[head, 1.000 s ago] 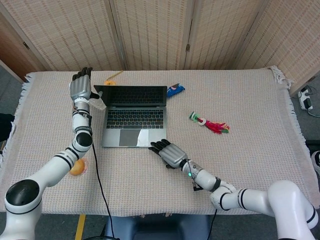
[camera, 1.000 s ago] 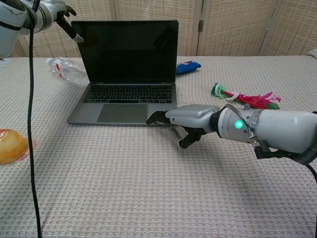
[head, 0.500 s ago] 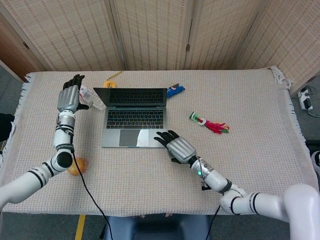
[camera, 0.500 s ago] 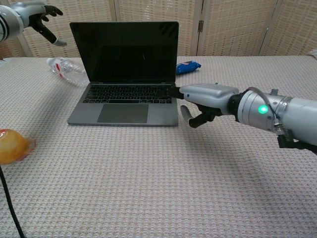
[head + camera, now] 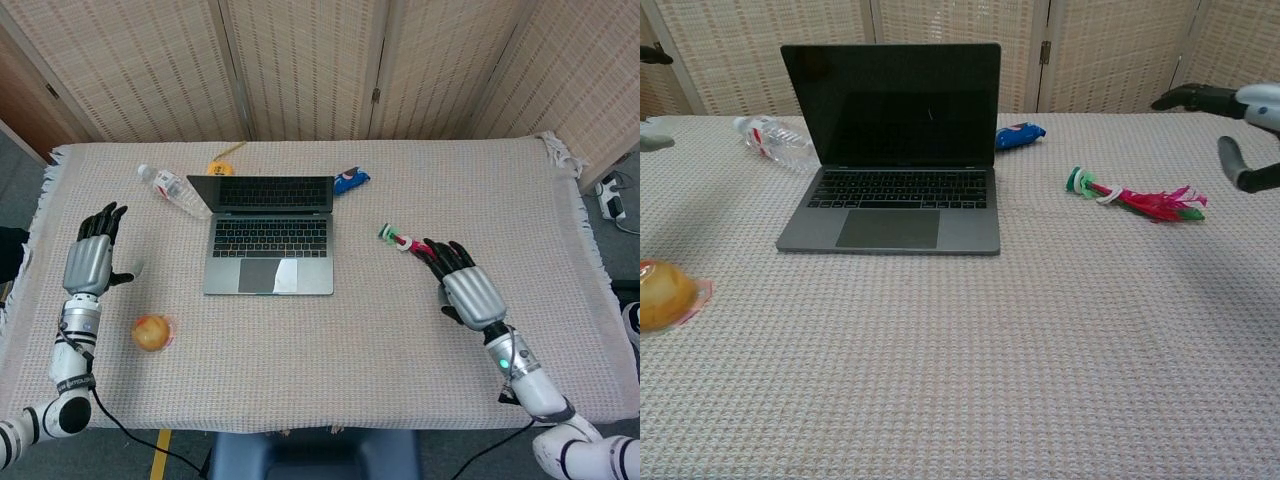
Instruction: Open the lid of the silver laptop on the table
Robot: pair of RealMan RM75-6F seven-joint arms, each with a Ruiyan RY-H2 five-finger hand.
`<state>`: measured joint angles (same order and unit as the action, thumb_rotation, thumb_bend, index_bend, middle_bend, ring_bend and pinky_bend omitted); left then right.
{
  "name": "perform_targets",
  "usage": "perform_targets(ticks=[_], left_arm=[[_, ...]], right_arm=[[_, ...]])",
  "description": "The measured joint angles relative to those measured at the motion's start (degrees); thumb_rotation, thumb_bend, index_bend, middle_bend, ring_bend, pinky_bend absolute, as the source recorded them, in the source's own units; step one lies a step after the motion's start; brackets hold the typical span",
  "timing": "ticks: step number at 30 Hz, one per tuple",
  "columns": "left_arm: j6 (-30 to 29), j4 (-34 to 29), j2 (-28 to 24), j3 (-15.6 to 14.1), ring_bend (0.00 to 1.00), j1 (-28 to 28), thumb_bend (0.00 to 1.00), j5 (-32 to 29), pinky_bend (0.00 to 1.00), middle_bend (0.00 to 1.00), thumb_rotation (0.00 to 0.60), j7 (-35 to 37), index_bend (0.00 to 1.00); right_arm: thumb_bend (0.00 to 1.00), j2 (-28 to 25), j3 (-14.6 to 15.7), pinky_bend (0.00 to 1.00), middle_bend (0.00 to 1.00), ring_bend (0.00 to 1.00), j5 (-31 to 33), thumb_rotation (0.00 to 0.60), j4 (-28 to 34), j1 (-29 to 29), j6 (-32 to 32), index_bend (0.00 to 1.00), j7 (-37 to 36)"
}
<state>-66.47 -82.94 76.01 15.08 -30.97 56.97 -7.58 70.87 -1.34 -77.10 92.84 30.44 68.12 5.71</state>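
The silver laptop [image 5: 268, 235] [image 5: 895, 150] stands in the middle of the table with its lid up and its dark screen facing me. My left hand [image 5: 91, 262] hovers far to the laptop's left with fingers spread and nothing in it; the chest view shows only its fingertips [image 5: 652, 140] at the left edge. My right hand [image 5: 468, 288] [image 5: 1238, 125] is off to the laptop's right, empty, fingers apart, over the near end of the red feather toy. Neither hand touches the laptop.
A plastic bottle [image 5: 172, 189] [image 5: 772, 139] lies behind the laptop's left corner. A blue packet [image 5: 351, 180] [image 5: 1019, 133] sits behind its right corner. A red and green feather toy [image 5: 405, 242] [image 5: 1132, 196] lies to the right. A wrapped orange fruit [image 5: 150, 331] [image 5: 664, 294] rests front left.
Both hands have pulled away from the laptop: the left from the lid's top corner out to the left, the right from the base's front edge out to the right. The lid stays open.
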Motion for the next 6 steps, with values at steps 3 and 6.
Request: perform_targets(ticks=[3, 6], left_arm=[[-4.6, -2.6, -1.2, -2.7, 0.0, 3.9, 0.36, 3.8, 0.0, 0.03, 0.6, 1.5, 0.1], [-9.0, -5.1, -2.0, -5.4, 0.0, 7.7, 0.36, 7.4, 0.0, 0.03, 0.6, 2.9, 0.1]], right_arm=[[0.9, -2.0, 1.5, 0.0, 0.02, 0.06, -1.4, 0.6, 1.0, -4.1, 4.9, 0.0, -1.1], [0.9, -3.7, 3.1, 0.0, 0.02, 0.06, -3.1, 0.6, 1.4, -8.5, 9.7, 0.0, -2.4]])
